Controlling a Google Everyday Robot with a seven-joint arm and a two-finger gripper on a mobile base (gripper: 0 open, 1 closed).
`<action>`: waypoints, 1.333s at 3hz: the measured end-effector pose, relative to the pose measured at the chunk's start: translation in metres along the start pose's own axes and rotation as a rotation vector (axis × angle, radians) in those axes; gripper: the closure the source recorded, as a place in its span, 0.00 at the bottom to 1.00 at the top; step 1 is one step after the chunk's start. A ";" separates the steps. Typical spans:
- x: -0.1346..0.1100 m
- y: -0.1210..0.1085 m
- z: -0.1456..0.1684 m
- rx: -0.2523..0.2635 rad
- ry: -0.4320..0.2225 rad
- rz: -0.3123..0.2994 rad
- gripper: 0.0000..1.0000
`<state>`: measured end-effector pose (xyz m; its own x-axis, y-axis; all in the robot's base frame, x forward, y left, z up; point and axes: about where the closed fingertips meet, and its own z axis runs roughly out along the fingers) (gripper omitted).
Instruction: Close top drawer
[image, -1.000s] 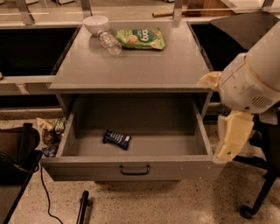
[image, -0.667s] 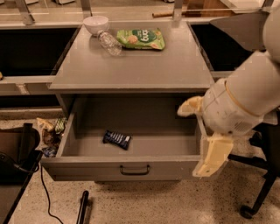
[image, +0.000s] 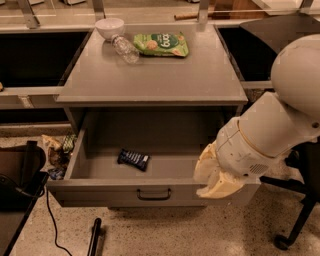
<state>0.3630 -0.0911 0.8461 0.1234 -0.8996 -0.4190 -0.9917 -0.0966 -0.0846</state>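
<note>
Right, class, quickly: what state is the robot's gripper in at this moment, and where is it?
Gripper: open or closed cannot be told. It is at the right end of the front panel of the pulled-out top drawer.

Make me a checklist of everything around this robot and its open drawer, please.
Surface: grey cabinet top, partly bare.
Job's things: top drawer stands open; dark snack bar inside.
Clutter: white bowl, clear bottle lying down, green snack bag on top.
Grippers: gripper at the drawer front's right end.
Cables: black cable on floor, left.
Surroundings: chair base right; bags on floor left.
</note>
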 end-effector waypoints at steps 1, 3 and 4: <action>0.000 0.000 0.000 0.000 0.000 0.000 0.87; 0.047 0.017 0.072 -0.066 0.152 0.014 1.00; 0.080 0.024 0.107 -0.104 0.216 0.062 1.00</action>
<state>0.3527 -0.1204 0.7138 0.0630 -0.9742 -0.2168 -0.9968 -0.0719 0.0335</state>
